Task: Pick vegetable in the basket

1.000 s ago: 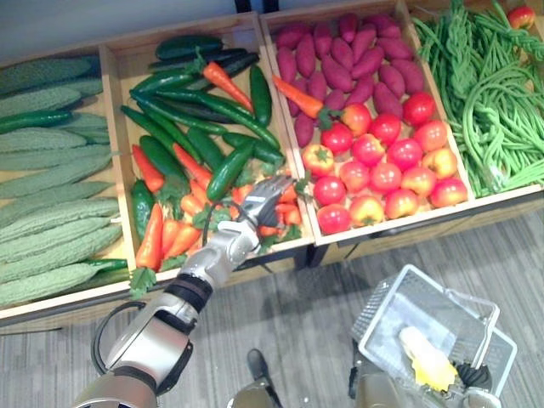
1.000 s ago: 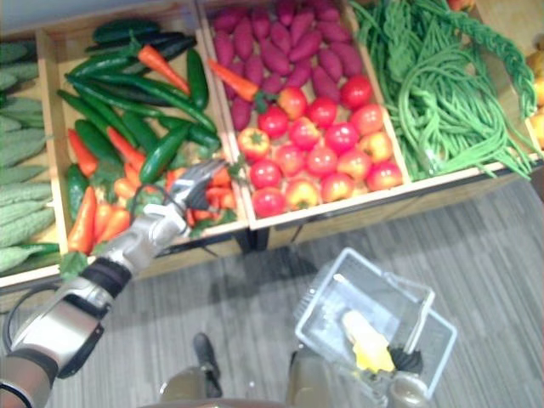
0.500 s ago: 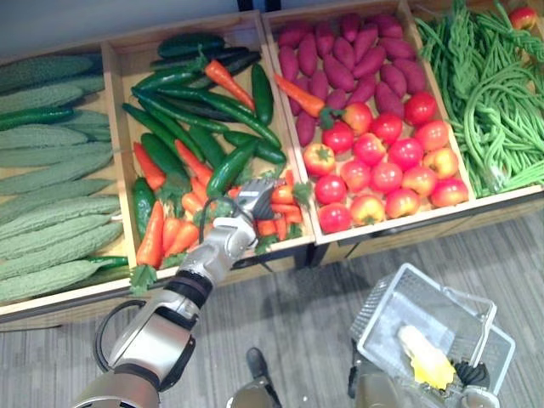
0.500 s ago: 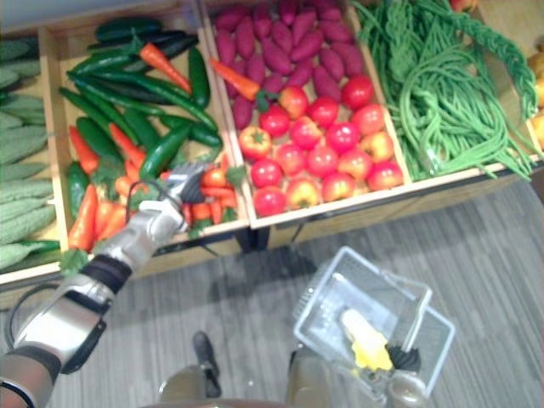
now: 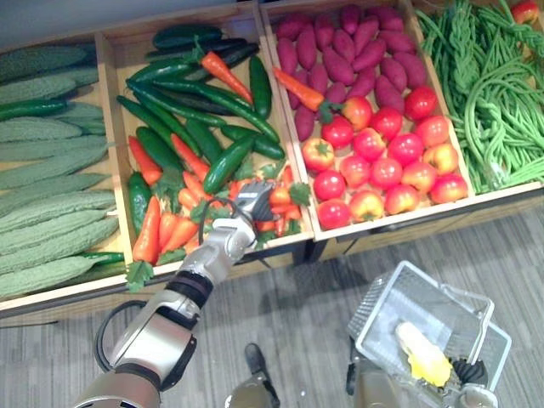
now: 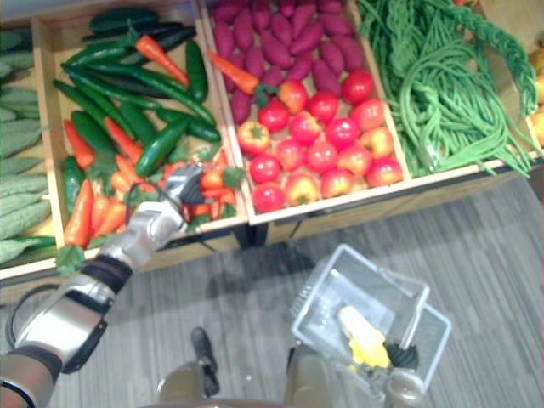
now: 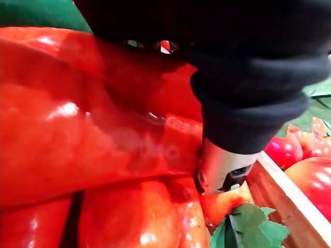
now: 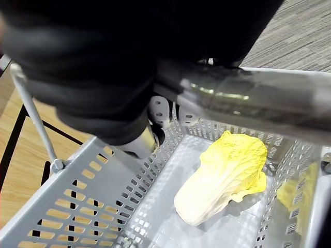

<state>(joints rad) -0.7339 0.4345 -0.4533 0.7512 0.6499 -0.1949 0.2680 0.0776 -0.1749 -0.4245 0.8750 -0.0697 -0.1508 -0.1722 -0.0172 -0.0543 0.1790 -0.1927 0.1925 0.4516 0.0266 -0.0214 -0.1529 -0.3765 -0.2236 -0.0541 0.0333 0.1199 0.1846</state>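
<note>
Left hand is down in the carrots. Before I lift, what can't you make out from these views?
- Grip of the left hand: too small to read among the carrots in the eye views. In the left wrist view its dark cover blocks the contact with the red-orange vegetable.
- Which single carrot it touches: cannot tell.
- Right hand: in the right wrist view its cover hides how it meets the handle of the basket.
</note>
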